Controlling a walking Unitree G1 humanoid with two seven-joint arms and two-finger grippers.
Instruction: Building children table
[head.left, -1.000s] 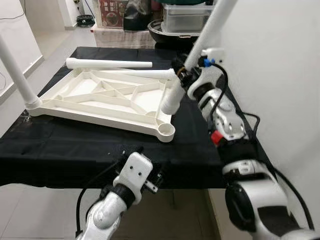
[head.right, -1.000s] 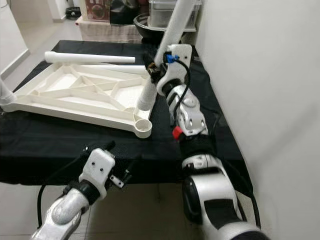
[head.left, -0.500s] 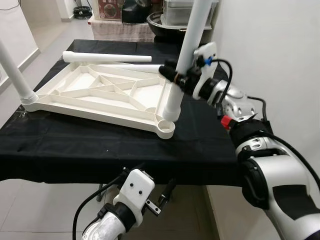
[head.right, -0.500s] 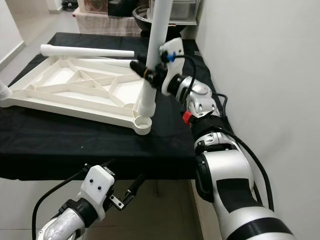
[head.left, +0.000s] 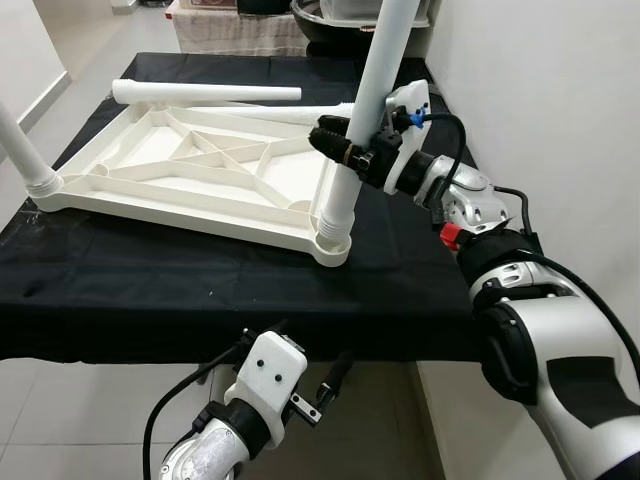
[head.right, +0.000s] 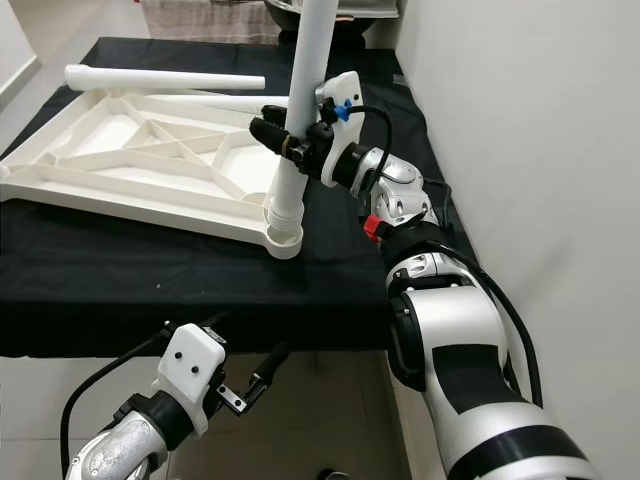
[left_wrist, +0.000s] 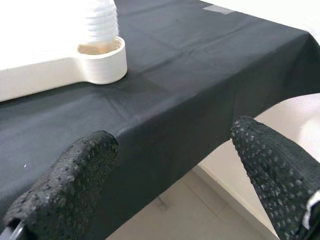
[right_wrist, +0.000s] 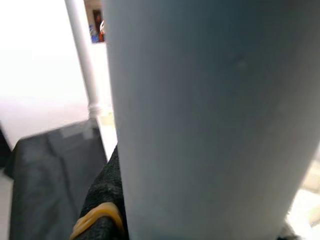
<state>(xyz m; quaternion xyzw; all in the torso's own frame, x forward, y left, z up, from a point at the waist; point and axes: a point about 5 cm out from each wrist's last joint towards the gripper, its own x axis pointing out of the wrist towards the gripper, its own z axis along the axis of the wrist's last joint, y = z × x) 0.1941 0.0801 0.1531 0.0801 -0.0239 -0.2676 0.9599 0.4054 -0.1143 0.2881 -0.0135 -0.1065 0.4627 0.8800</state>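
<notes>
A tabletop (head.left: 150, 290) under black cloth carries the upside-down white children's table panel (head.left: 190, 180), its ribbed underside facing up. One white leg (head.left: 22, 150) already stands in the near left corner socket, and a loose leg (head.left: 205, 93) lies along the panel's far edge. The right end effector (head.left: 345, 152) is clamped on another white leg (head.left: 368, 110), held nearly upright with its foot in the near right corner socket (head.left: 332, 245). In front of the tabletop's front edge, the left end effector (left_wrist: 170, 165) hangs with fingers spread wide, empty.
</notes>
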